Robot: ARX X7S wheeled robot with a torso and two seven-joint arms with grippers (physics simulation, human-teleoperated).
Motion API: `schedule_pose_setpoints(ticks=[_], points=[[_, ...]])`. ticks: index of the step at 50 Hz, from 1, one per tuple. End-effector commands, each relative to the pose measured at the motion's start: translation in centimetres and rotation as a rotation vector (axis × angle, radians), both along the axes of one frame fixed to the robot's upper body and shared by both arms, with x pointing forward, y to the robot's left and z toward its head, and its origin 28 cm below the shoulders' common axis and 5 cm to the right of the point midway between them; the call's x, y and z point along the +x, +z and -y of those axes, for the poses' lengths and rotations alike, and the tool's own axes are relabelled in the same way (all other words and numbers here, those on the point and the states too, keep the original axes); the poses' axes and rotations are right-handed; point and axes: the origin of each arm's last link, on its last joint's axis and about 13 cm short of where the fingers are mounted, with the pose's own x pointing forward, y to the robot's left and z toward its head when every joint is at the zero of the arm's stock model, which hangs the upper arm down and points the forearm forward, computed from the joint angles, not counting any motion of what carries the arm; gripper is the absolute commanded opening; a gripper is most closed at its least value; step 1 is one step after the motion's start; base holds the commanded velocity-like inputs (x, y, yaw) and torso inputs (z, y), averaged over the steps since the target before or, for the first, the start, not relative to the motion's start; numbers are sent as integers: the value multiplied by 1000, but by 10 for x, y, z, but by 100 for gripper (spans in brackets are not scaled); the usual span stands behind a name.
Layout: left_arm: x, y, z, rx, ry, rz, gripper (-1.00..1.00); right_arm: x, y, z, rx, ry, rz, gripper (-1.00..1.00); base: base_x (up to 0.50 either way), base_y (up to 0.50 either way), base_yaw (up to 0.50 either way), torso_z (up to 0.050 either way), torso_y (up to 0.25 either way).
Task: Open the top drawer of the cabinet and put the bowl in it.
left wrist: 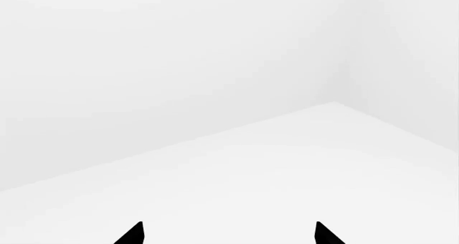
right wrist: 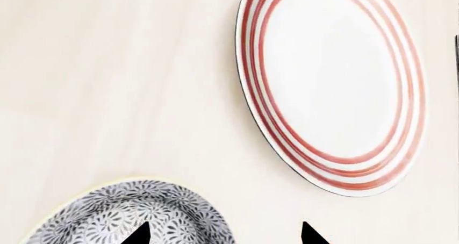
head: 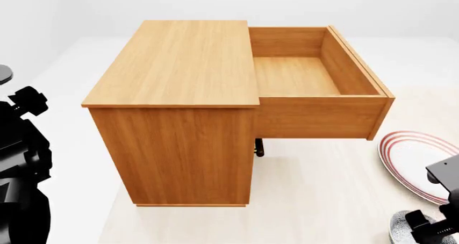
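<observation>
The cabinet [head: 179,93] stands in the middle of the head view. Its top drawer [head: 315,117] is pulled far out to the right and its inside is bare. The bowl [right wrist: 136,217] sits on the floor with its blue-grey speckled inside showing. In the head view only its edge [head: 396,230] shows at the bottom right, behind my right arm. My right gripper [right wrist: 223,236] is open just above the floor, with one fingertip [right wrist: 140,234] over the bowl's side and the other beside it. My left gripper [left wrist: 229,236] is open and empty, facing a white room corner.
A flat white plate with red rings [right wrist: 334,88] lies on the floor close beside the bowl, right of the cabinet [head: 420,160]. A small dark handle [head: 259,147] shows under the open drawer. My left arm [head: 21,163] hangs at the far left.
</observation>
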Motion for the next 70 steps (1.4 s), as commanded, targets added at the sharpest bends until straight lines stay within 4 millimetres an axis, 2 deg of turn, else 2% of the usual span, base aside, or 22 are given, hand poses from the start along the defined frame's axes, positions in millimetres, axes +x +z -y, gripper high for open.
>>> schedule_pose_setpoints(ticks=[1,29,52,53,70], points=[[0,-1,1,0,-2,-1,100,2,-8,4,-24,-33,-2,100,0,0,0,0,0],[0,0,0,-4,2,1,100,4,-39,-1,-2,16,-77,100,0,0,0,0,0],[1,0,2,-1,0,2,100,3,-49,1,-3,19,-87,100,0,0,0,0,0],[1,0,2,-1,0,1,100,3,-49,1,-8,17,-77,-100,0,0,0,0,0],[1,2,2,0,0,2,100,-2,-41,4,15,50,-41,-100,0,0,0,0,0]])
